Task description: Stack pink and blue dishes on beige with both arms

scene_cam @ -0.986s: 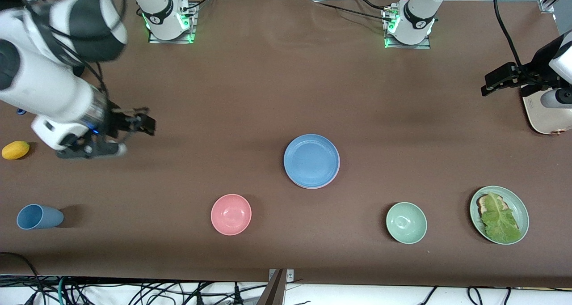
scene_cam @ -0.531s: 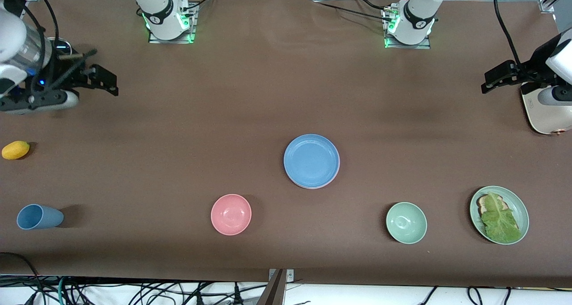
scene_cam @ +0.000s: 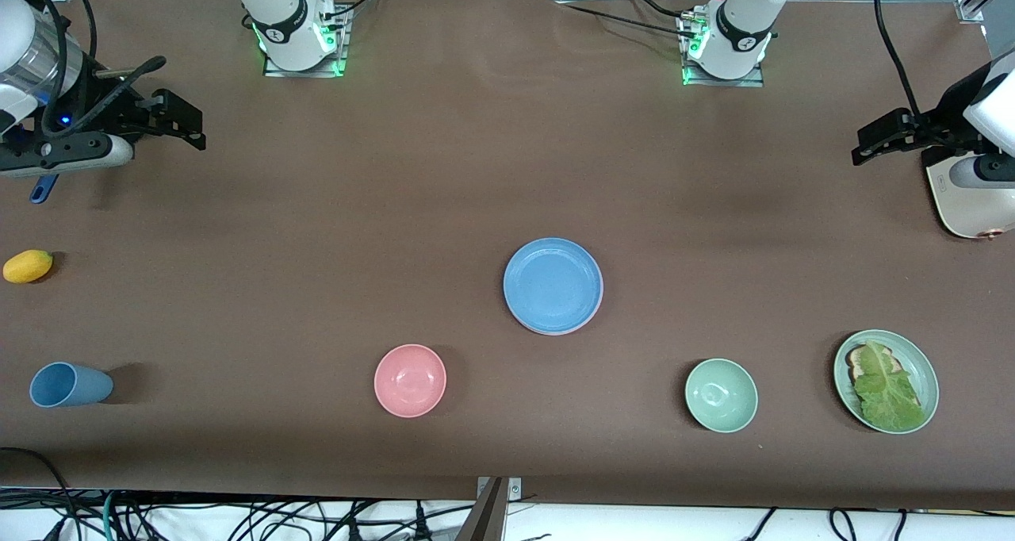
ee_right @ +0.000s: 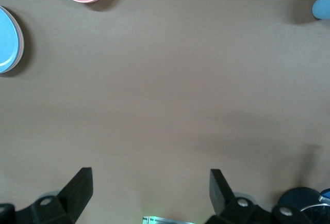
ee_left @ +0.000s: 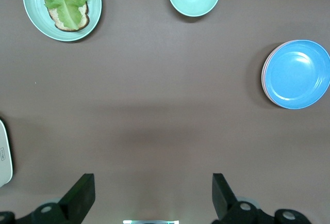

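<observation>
The blue plate (scene_cam: 553,284) lies near the middle of the table, on top of a stack. A thin pale edge shows under its rim, which the left wrist view renders as pinkish (ee_left: 265,77). This is probably the pink plate. A beige plate under that cannot be made out.

The right gripper (scene_cam: 178,120) hangs over bare table at the right arm's end, fingers spread wide and holding nothing. The left gripper (scene_cam: 876,138) hangs over the table at the left arm's end, just beside the cream toaster (scene_cam: 963,208), its fingers likewise apart and empty. Both grippers are well apart from the stack.

A pink bowl (scene_cam: 410,380) sits nearer the front camera than the stack, toward the right arm's end. A green bowl (scene_cam: 721,395) sits nearer the camera toward the left arm's end, and beside it is a green plate (scene_cam: 920,366) carrying toast and a lettuce leaf (scene_cam: 884,386). A blue cup (scene_cam: 67,385) lies on its side at the right arm's end, and a yellow fruit (scene_cam: 28,266) lies farther from the camera than the cup.
</observation>
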`<state>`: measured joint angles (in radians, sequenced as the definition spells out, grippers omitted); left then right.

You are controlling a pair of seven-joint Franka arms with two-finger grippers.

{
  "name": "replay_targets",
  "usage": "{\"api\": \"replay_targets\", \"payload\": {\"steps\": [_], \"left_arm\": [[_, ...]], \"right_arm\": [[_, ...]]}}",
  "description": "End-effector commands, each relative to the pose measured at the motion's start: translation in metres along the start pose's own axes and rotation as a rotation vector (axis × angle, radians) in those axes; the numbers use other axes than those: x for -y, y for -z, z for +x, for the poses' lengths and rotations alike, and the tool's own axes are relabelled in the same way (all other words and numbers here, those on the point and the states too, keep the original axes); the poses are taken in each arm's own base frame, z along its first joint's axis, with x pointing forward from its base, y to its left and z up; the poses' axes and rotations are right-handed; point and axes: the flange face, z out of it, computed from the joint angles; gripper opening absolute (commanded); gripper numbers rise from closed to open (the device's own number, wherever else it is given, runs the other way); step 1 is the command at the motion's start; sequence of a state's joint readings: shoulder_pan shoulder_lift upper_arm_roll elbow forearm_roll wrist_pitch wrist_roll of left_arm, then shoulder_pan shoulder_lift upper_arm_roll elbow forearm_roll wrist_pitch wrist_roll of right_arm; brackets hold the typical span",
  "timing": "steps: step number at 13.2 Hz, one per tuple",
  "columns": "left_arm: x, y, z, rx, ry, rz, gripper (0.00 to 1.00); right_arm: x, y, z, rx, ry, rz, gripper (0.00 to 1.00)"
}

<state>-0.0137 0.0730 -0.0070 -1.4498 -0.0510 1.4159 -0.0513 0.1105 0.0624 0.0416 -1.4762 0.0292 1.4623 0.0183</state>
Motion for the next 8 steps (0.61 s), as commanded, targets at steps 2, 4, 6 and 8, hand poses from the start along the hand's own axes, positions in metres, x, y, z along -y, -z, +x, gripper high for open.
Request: {"api": "replay_targets", "payload": {"steps": [2,4,6,8], "left_arm": [[0.0028,-0.0004,0.0026,-0.013,-0.021,0.025,1.00],[0.0035,-0.0012,0.0032,-0.011,-0.019,0.024,1.00],[0.0053,-0.0026,0.0038,-0.008,-0.016,0.023,1.00],[0.0062,-0.0067,0.0070,-0.001,-0.014,0.024,1.00]], "right_arm": [[-0.0045,0.0056,-0.0010,-0.018,0.006,0.001,1.00],[-0.0064,0.0062,-0.0011,-0.018,0.005,0.000,1.00],[-0.0078,0.0061,-0.0013,-0.017,0.003,-0.012,1.00],[-0.0081,0.0068,-0.0020,-0.017,0.003,-0.015,1.00]]}}
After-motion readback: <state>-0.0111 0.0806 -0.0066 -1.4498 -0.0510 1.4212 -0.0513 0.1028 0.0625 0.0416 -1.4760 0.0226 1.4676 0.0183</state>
